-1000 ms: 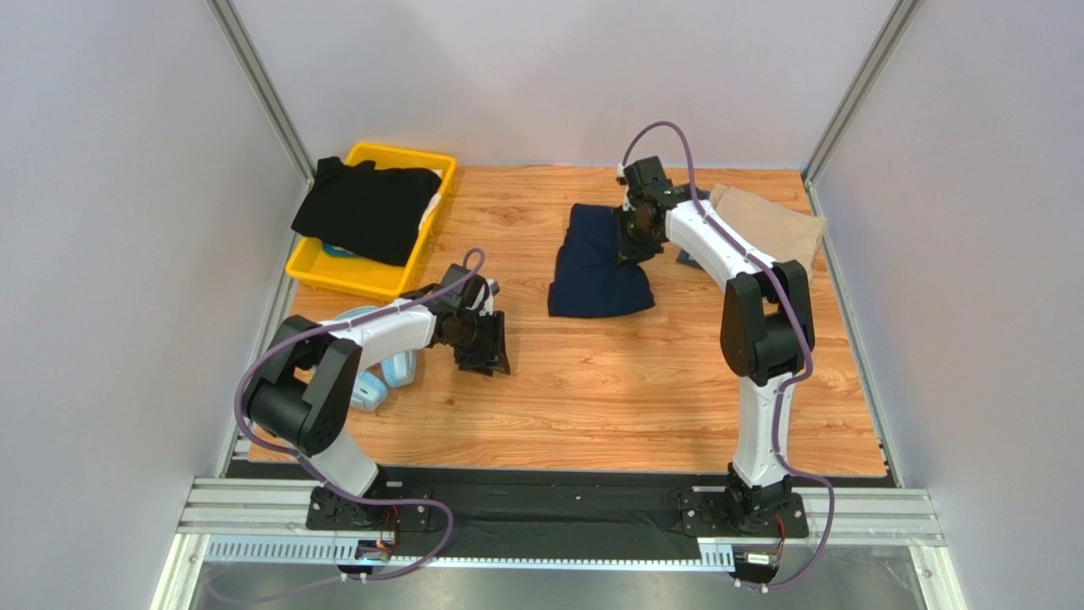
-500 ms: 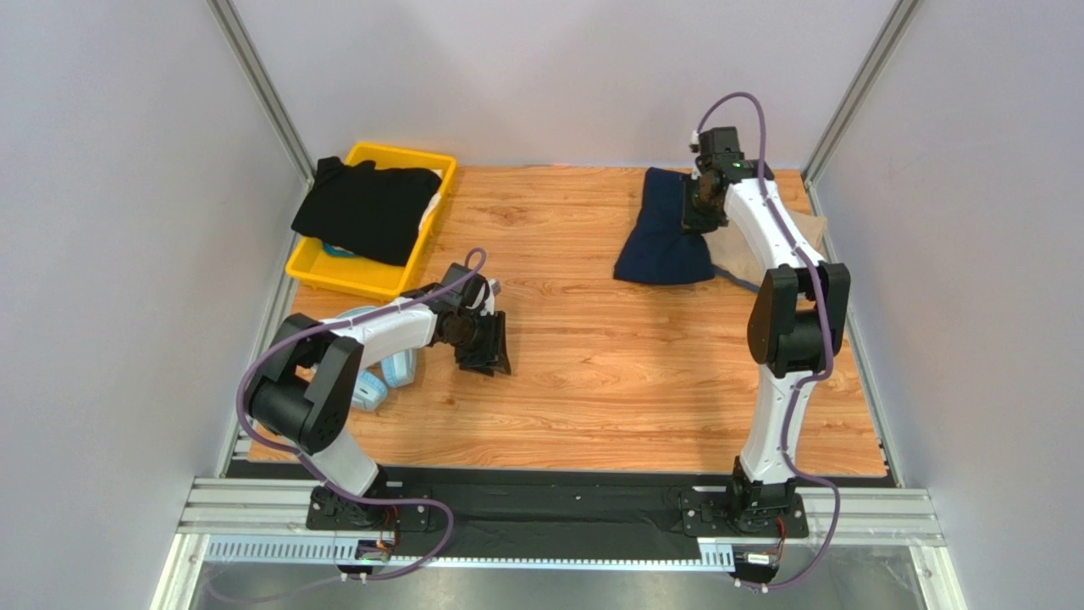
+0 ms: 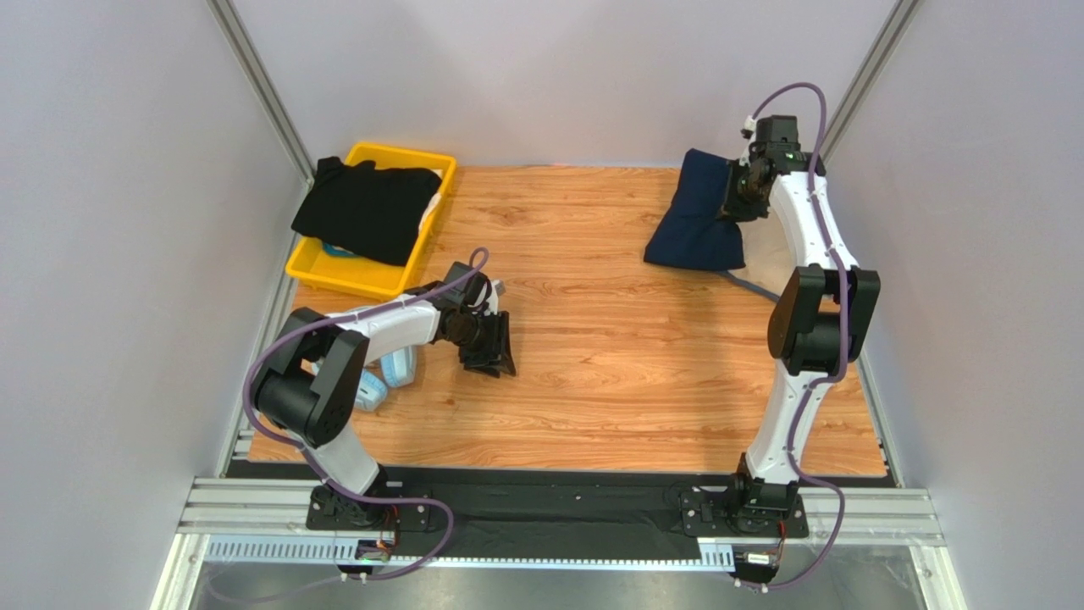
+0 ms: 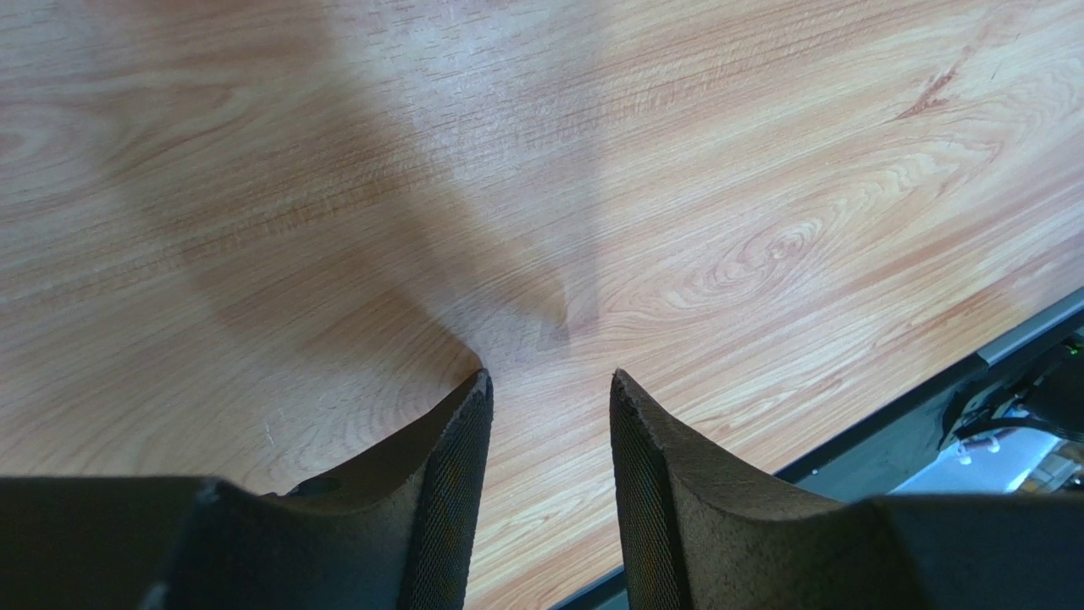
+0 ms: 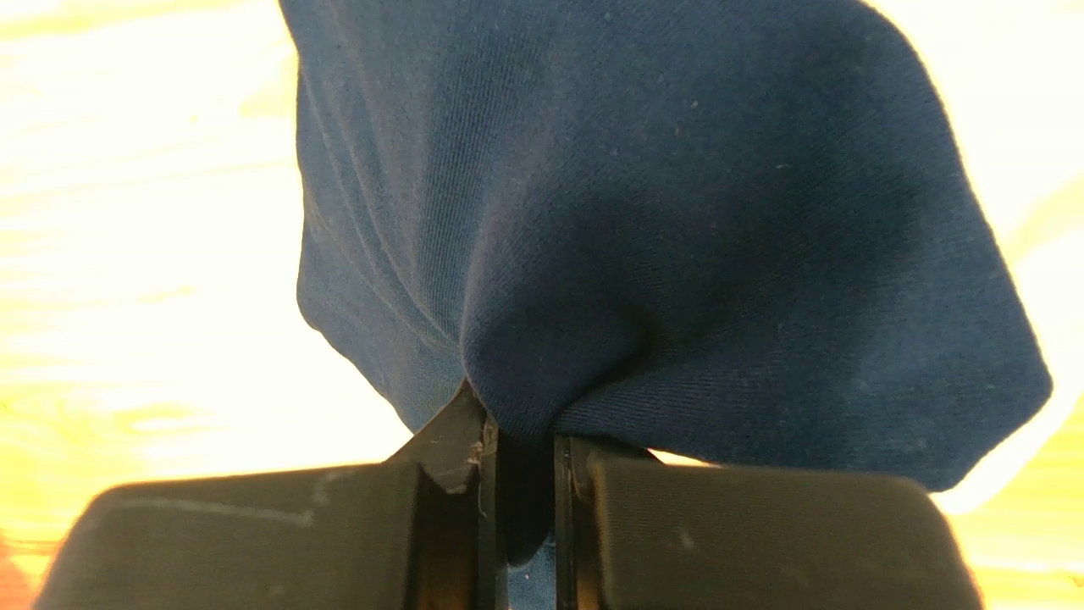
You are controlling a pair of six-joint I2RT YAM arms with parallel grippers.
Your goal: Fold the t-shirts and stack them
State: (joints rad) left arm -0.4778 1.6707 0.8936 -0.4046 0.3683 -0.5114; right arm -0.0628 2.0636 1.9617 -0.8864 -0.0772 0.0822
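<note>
**The right gripper (image 3: pixel 742 197) is pinching a dark navy soft cloth t-shirt (image 3: pixel 697 231) at the far right corner of the light wooden table (image 3: pixel 611 381)**

Seen from the right wrist, the two black jaws are standing almost closed. They are clamping a bunched fold of the navy cloth between them. The rest of the shirt is spreading out ahead of the jaws in a wide, rounded shape, with brightly lit wood showing on either side of it.

From overhead, the cloth is draping away from the jaws, down and to their left. Whether its lower edge is touching the wood cannot be told.

The left gripper (image 3: pixel 490 350) is hovering low over the near left part of the table. Its jaws are standing parted, and nothing is sitting between them. Only bare wood grain and the gripper's own shadow are showing ahead of its fingertips.

A pair of light blue headphones (image 3: pixel 388 372) is lying behind those jaws, close beside the left arm.

Well apart from both sets of jaws, a black cloth t-shirt (image 3: pixel 369 206) is lying draped over a shallow rectangular yellow plastic bin (image 3: pixel 312 264) at the far left of the table.
</note>
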